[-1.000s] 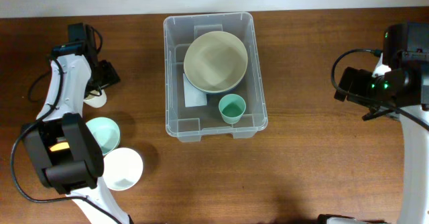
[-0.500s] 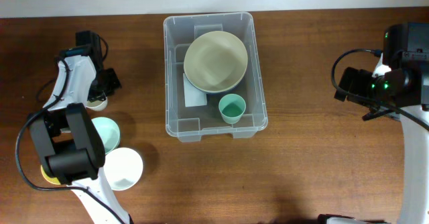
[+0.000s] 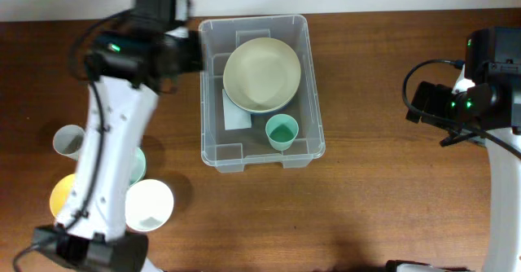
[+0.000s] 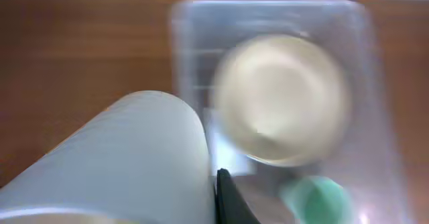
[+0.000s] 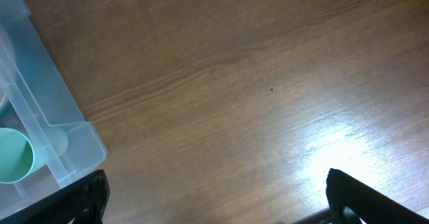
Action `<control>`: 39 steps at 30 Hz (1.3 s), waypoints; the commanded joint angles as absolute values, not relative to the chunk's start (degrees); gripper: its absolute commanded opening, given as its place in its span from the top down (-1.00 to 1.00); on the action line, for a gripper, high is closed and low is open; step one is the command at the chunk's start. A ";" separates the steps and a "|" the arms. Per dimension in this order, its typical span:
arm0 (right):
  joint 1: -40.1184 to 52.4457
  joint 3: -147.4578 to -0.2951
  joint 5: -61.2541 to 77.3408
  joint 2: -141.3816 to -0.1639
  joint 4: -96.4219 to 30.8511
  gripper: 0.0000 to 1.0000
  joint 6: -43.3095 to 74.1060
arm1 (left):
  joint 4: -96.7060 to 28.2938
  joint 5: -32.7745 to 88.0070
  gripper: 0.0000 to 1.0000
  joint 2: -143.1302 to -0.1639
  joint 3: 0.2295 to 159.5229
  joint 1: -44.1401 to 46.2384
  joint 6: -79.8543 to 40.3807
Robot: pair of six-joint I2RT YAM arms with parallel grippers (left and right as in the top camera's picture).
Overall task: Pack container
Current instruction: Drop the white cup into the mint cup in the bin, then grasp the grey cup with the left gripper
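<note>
Table: the brown wooden table [image 3: 391,215] lies under both pairs of fingers.
Container: the large clear plastic rectangular bin [image 3: 316,101] stands open on the table. Its far-left corner is just beside the left fingers, and it is well apart from the right fingers.
Bowl: a cream round bowl [image 3: 262,74] sits in the bin's far half, ahead of the left fingers in the blurred wrist view.
Left gripper [image 3: 183,52]: closed tight on the wall of a pale grey plastic cup [image 4: 134,163]. One black finger [image 4: 231,204] shows against the cup's side.
Right gripper [image 5: 218,207]: spread wide with nothing between the fingers, over bare table, with the bin's corner off to the left.
Loose cups: a white cup [image 3: 151,204], a yellow cup [image 3: 62,197], a grey cup [image 3: 68,140] and a teal cup [image 3: 135,164] stand well behind the left fingers. The arm partly hides the teal one.
Green cup: a mint-green plastic cup [image 3: 282,131] stands upright in the bin, just beside the bowl.
Label: a white rectangular label [image 3: 234,113] lies on the bin floor, partly under the bowl.
</note>
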State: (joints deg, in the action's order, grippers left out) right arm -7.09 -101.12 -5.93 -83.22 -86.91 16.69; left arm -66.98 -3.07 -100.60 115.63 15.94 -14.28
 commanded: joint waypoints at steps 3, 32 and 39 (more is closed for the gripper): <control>-7.31 -100.88 -6.26 -83.31 -86.94 -0.98 16.75 | -67.79 1.37 0.99 -104.97 115.33 31.16 -13.41; -7.31 -100.88 -6.24 -83.31 -86.96 -0.98 16.51 | -83.85 -15.75 -0.94 -109.25 127.61 8.49 -17.30; -7.31 -100.88 -6.24 -83.31 -86.96 -0.98 16.51 | -84.38 -6.31 -0.97 -111.90 121.05 -17.72 -17.30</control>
State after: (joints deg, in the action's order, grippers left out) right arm -7.09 -101.12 -5.96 -83.22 -86.91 16.49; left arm -84.86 -12.56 -110.26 125.64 -10.55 -16.75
